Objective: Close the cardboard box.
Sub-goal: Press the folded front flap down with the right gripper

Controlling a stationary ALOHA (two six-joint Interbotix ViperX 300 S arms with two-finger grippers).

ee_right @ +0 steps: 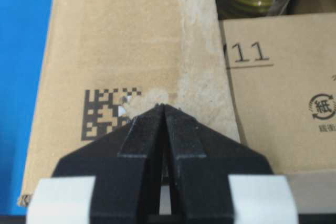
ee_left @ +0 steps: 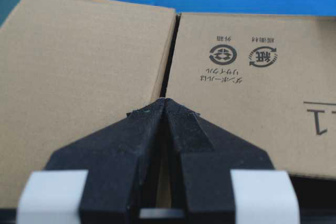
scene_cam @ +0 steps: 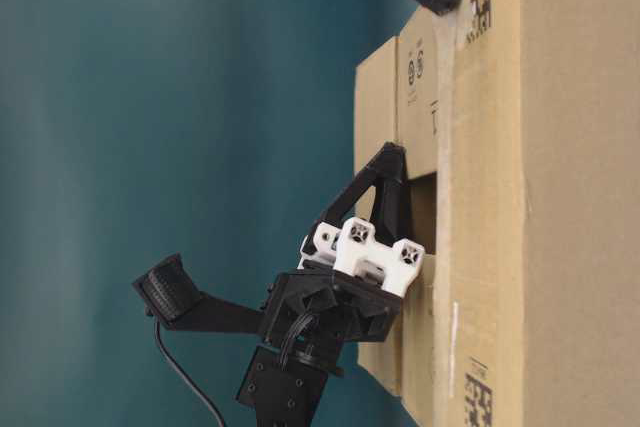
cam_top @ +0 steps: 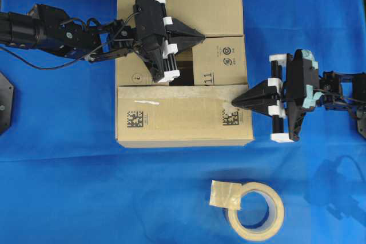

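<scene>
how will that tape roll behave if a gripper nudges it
The tape roll lies flat on the blue cloth, so it would probably slide, not roll. Its hollow ring looks light. The loose tape end may snag.

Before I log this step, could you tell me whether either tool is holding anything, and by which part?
Nothing is held: the left tool and the right tool are both shut and empty, tips over the cardboard box flaps.

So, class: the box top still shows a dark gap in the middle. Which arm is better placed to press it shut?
Probably left: the left gripper is shut, above the gap of the cardboard box.
</scene>
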